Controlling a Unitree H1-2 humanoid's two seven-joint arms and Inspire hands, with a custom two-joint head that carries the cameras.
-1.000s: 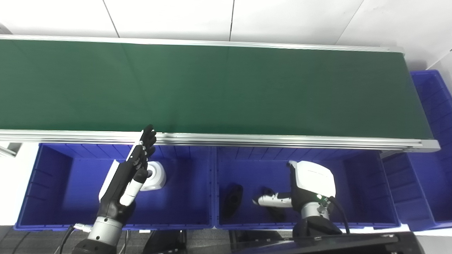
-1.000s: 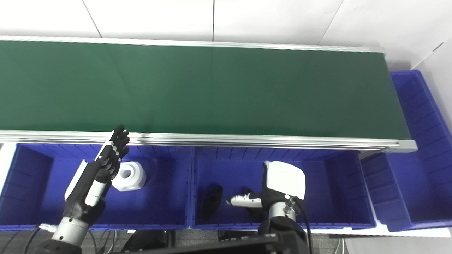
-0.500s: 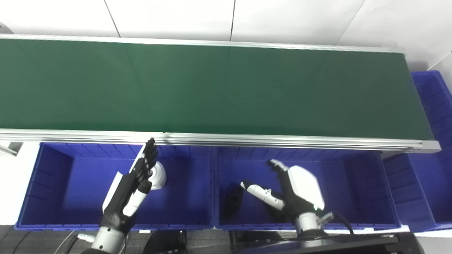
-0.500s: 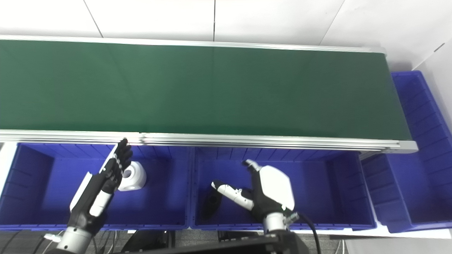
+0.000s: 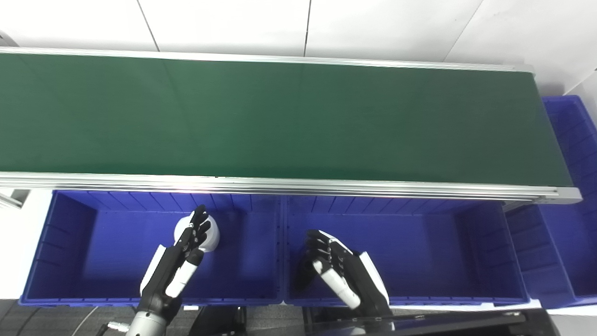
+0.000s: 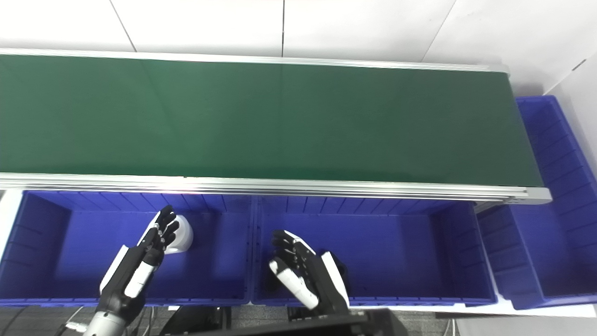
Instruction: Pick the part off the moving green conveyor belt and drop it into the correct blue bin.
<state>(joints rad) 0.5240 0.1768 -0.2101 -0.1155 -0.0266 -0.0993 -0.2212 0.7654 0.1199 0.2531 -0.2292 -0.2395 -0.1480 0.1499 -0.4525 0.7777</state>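
The green conveyor belt carries no part. A white part lies in the left blue bin, half hidden behind my left hand. That hand is open, fingers straight, holding nothing, low over the bin's front. My right hand is open and empty, palm facing left, at the front left of the middle blue bin. A black part in that bin is mostly hidden behind it.
A third blue bin stands at the right end of the belt. An aluminium rail runs along the belt's near edge above the bins. A dark frame lies at the bottom edge.
Both hands have drawn back toward the bottom edge. My right hand turned from palm down to palm facing left and moved left, now covering the black part. My left hand dropped lower.
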